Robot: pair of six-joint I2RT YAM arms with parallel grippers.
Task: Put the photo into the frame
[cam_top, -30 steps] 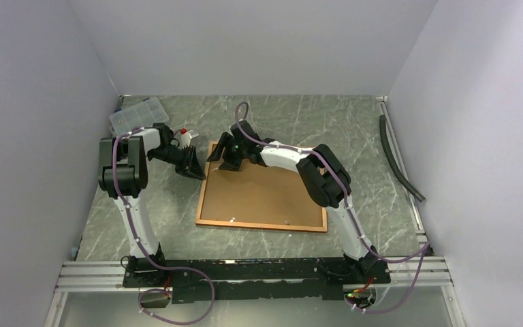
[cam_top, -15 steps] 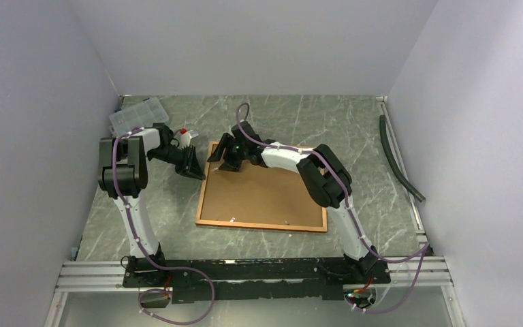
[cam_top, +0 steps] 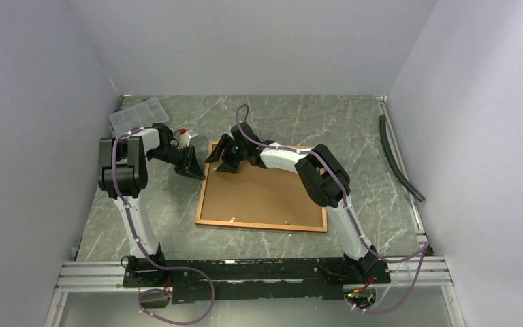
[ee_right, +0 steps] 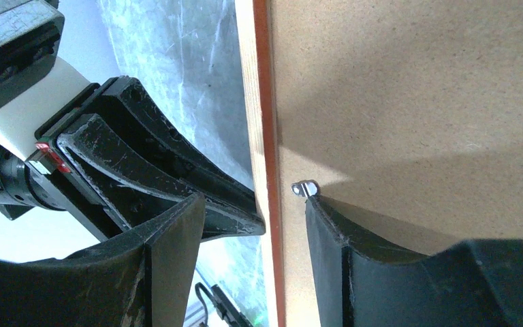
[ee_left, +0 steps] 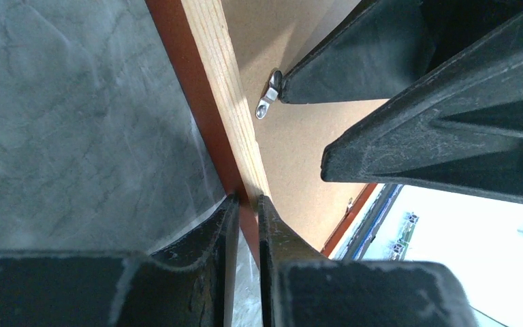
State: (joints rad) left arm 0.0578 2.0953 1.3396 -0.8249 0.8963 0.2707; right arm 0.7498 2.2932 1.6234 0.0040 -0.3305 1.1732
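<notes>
The frame (cam_top: 262, 225) lies face down on the table, with the plain brown backing board (cam_top: 265, 194) inside it. The photo is hidden. My left gripper (cam_top: 197, 172) is shut on the frame's left rail near the far corner; the left wrist view shows its jaws (ee_left: 248, 199) pinching the red-and-tan rail (ee_left: 211, 82). My right gripper (cam_top: 223, 158) is open over that same corner. In the right wrist view its jaws (ee_right: 255, 199) straddle the rail (ee_right: 259, 102), and one fingertip touches a small metal turn tab (ee_right: 304, 188) on the board (ee_right: 415, 102).
A clear plastic compartment box (cam_top: 138, 114) sits at the far left, with a small white and red object (cam_top: 186, 135) beside the left wrist. A black hose (cam_top: 398, 160) lies along the right wall. Grey walls close in three sides. An aluminium rail (cam_top: 245, 269) runs along the front.
My right gripper has edged slightly to the left over the frame's far left corner. My left gripper and the frame have not moved.
</notes>
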